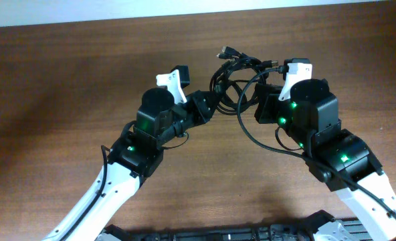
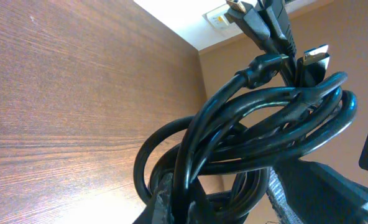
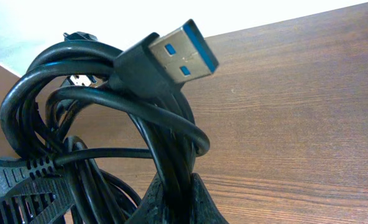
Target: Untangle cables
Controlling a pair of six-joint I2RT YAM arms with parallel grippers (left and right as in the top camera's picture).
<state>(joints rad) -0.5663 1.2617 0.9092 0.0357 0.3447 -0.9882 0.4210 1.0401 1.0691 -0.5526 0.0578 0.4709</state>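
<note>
The robot is at the pulling-apart step. The left gripper (image 2: 221, 198) squeezes a thin strand of the black cables (image 1: 237, 72). The right gripper (image 3: 178, 200) pinches one strand tight. The knot sits between the two, just past their fingertips, and a USB plug (image 3: 170, 55) sticks up above the right one. Next the right gripper should probably open and take a new grip, so the loops slip free.

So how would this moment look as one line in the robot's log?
task: untangle cables | left end effector: shut on cables | right end effector: shut on cables near USB plug | state: tangled
</note>
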